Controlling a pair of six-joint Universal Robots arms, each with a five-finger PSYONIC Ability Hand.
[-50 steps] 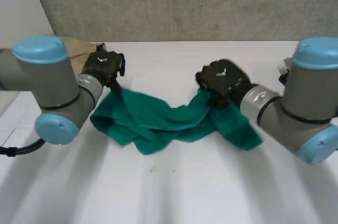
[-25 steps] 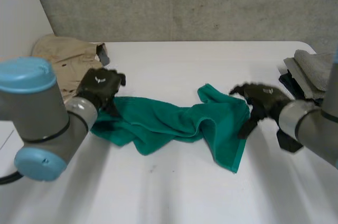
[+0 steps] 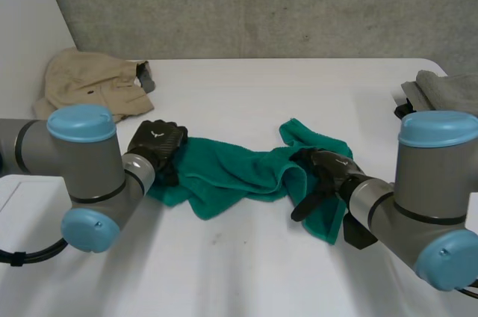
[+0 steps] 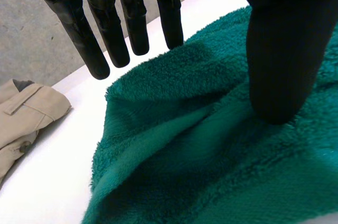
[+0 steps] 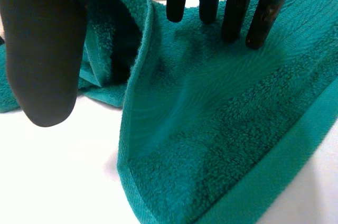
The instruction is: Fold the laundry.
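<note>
**Crumpled towel, both hands open upon it.** The green towel [image 3: 231,171] lies bunched in a loose ridge across the middle of the white table [image 3: 246,265], not yet spread flat. The step in hand is judged to be the laying-out that comes before any fold.

Your left hand [image 3: 158,143] rests on the towel's left end. Your right hand [image 3: 325,169] sits over the right-hand flap.

Neither hand holds the cloth. In the left wrist view the fingers [image 4: 108,28] hang straight and slightly spread, with their tips just above the pile. The thumb [image 4: 280,49] stands well apart from them, its tip resting on the terry. In the right wrist view the fingers [image 5: 235,7] are likewise straight, with their tips at the towel's surface. The thumb [image 5: 47,49] is held wide to the side, over bare table.

The next move probably calls for you to close each hand on a corner or an edge and draw the two ends apart until the folds drop out.

The head view alone gives the towel's whole outline. It also shows the beige garment [image 3: 89,81] at the far left corner and the grey folded cloths [image 3: 448,85] at the right edge. The wrist views supply what it lacks: the gap between thumb and fingers, and the hem band [image 5: 253,192] running along the flap under your right hand.
</note>
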